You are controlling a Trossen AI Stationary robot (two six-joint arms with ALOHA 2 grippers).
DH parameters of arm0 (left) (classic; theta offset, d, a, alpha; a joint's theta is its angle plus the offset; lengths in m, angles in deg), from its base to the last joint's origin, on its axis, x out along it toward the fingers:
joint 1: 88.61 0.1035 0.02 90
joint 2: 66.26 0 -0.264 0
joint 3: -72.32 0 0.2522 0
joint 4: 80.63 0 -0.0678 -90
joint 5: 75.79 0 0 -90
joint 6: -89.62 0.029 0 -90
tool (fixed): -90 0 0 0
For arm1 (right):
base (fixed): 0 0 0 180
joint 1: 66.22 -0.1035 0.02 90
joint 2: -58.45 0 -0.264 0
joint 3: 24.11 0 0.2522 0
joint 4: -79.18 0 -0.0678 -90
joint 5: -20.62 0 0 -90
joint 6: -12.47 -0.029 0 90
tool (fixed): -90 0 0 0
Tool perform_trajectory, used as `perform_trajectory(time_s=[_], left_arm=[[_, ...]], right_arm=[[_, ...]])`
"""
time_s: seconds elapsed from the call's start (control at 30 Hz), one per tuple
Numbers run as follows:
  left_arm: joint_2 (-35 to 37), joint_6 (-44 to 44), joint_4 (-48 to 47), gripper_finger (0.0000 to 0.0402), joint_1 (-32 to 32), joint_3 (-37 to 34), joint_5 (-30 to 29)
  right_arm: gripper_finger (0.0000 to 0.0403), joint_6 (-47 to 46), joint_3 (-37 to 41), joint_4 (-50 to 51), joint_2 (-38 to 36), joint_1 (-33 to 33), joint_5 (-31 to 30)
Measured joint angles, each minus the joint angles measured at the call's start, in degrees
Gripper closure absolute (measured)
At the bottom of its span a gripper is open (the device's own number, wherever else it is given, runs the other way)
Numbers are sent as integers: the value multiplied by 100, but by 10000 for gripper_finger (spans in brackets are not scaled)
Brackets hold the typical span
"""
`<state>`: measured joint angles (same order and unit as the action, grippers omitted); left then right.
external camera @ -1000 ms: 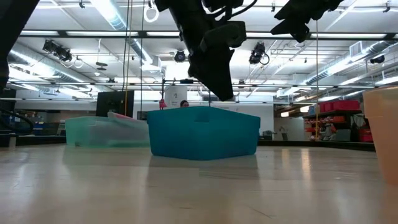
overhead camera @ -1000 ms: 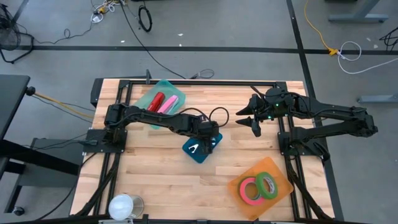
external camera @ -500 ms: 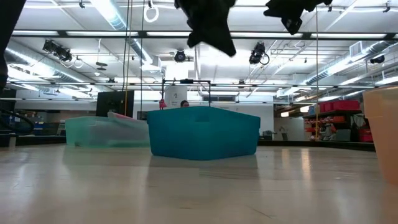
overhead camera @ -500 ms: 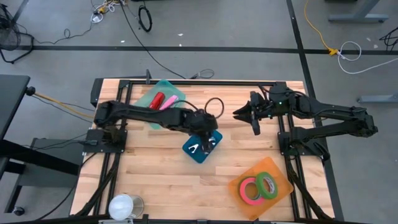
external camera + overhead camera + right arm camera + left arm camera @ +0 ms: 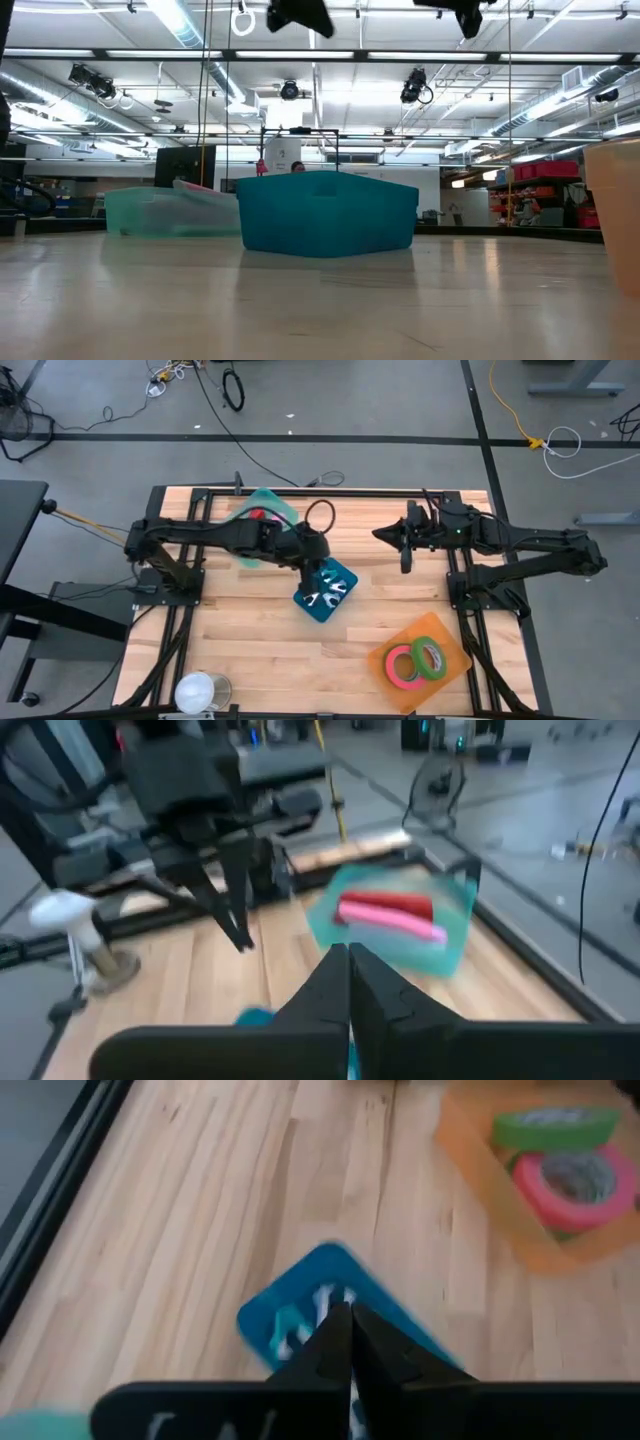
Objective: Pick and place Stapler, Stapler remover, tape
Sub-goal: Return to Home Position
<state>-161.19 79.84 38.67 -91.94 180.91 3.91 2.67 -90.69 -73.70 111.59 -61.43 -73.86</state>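
Butcher-block planks make up the wooden table (image 5: 250,640), smooth and pale, with three thin plastic bins set well apart on it. I read the left gripper (image 5: 340,1320) as closed on nothing, its two dark fingers pinched to a point high above the blue bin (image 5: 330,215). The staple removers (image 5: 323,598) lie inside that bin, small pale claw shapes. The right gripper (image 5: 348,958) is likewise closed and empty, up in the air toward the table's far side.

My worry is the left arm's path home. It lies across the teal bin (image 5: 455,935), where the red and pink staplers (image 5: 390,912) sit side by side. If I let it sag, the light translucent tub would probably skid on that slick wood. A loose cable loop (image 5: 320,515) at the wrist could also catch — I'd watch it.

Over in the orange bin (image 5: 500,1210), the pink tape (image 5: 575,1180) and green tape (image 5: 555,1125) lie touching — flat rings.
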Motion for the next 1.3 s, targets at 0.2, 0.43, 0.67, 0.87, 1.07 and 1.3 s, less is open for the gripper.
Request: perform_trajectory(time_s=[0.2,0.43,0.67,0.87,1.07,1.3], left_arm=[[303,37,-299,392,30,0,-64],[468,214,-372,395,24,0,-463],[472,188,-404,388,28,0,-611],[472,149,-398,397,28,0,-619],[472,149,-398,389,28,0,-622],[472,154,-398,386,32,0,-644]], right_arm=[[402,219,0,-428,-77,-646,-504],[402,542,2,-237,-408,-1113,-647],[403,897,101,-205,-1009,-1225,-759],[403,1169,1241,-941,-1641,-1224,-758],[403,1329,2422,-2072,-2661,-1203,-807],[403,1160,3183,-2080,-3402,-1023,-740]])
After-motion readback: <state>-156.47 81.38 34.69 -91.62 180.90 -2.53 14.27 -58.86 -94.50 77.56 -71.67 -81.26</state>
